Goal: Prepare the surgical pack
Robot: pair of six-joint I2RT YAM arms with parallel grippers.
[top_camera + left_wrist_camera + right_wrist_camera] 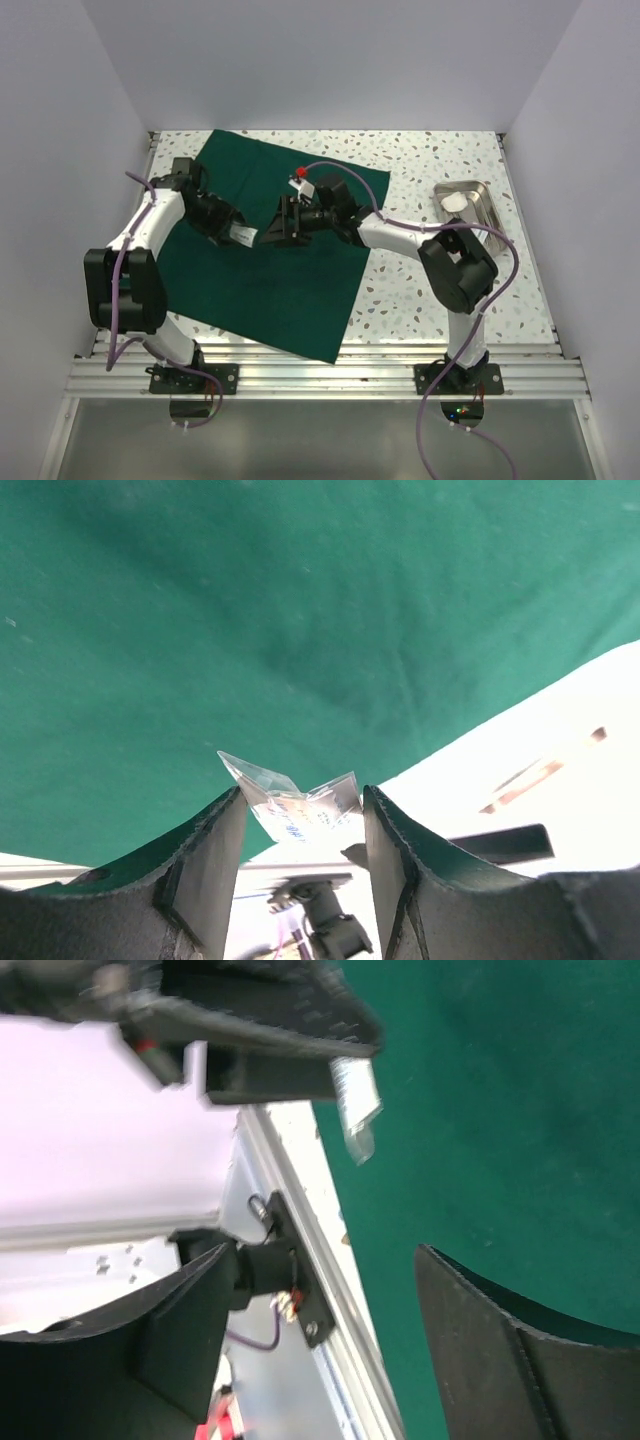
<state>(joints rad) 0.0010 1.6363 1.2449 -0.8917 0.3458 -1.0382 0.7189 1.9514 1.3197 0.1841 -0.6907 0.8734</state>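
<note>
Dark green cloth [270, 285] lies flat across the nine o'clock half of the desk [430, 160], shiny steel tray [482, 200] at three. Left end effector [250, 237] pinches a small clear packet [300, 805] toward the right end effector [322, 1255], which gapes empty, seemingly for a handover.

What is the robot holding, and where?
The left end effector pinches a small clear packet by one end; the right end effector is open and empty.

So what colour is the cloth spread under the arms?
The cloth is plain dark green, with no pattern. It shows best in the top external view.
</note>
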